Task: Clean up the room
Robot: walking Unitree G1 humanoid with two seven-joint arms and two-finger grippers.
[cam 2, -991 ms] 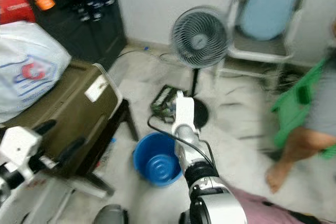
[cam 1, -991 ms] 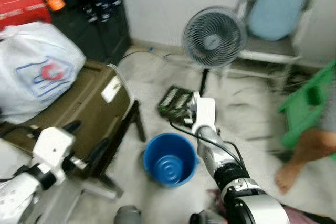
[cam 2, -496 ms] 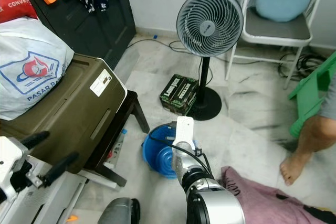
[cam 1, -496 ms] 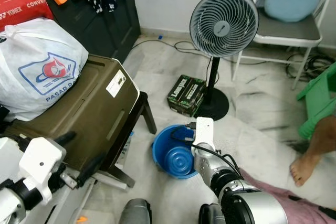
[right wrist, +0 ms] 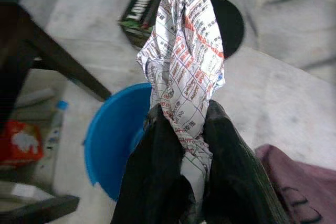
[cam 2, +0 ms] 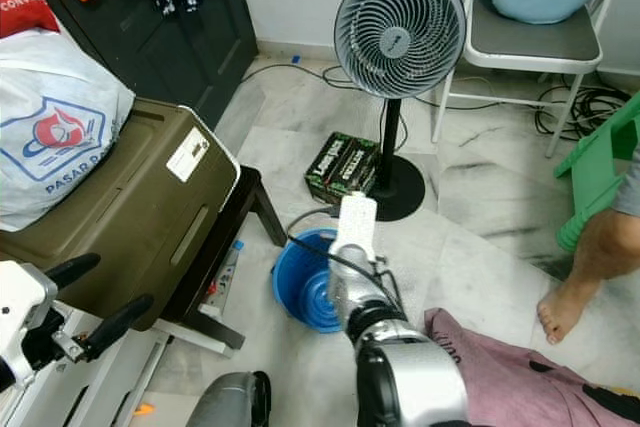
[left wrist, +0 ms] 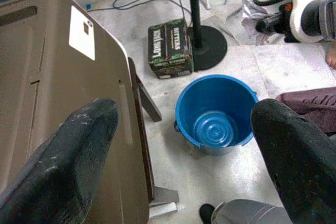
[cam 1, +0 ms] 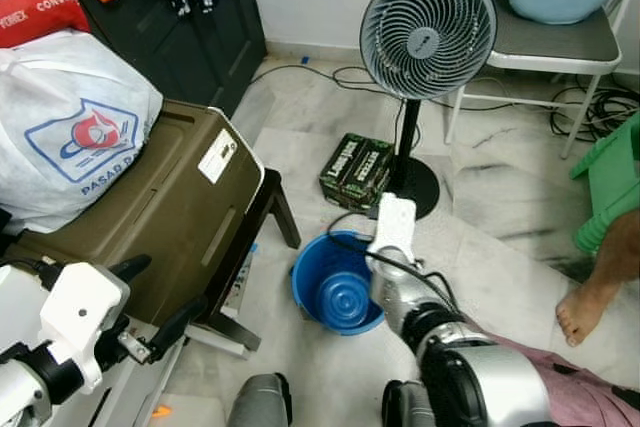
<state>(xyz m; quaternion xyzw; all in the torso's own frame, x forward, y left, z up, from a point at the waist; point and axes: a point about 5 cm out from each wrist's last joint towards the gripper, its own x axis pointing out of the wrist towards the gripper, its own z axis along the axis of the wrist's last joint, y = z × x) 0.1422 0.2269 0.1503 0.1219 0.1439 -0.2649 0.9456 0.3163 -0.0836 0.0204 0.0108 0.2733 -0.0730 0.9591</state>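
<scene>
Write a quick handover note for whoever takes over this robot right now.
Right gripper: shut on a crumpled printed paper, held above the blue bucket.
Left gripper: open, holding nothing, beside the olive case.
Done: paper picked up.
Left: drop it into the bucket; a purple cloth lies on the floor by the robot. A person's foot is close on the right.

The right arm reaches forward and down from the shoulder, its tool (right wrist: 193,145) clamped (both black fingers (right wrist: 157,171) pressed close) on a crumpled printed paper (right wrist: 186,61). The left arm sits low at the robot's left, bent, its tool (cam 1: 155,302) spread wide, apparently gripping nothing, fingers pointing forward.
</scene>
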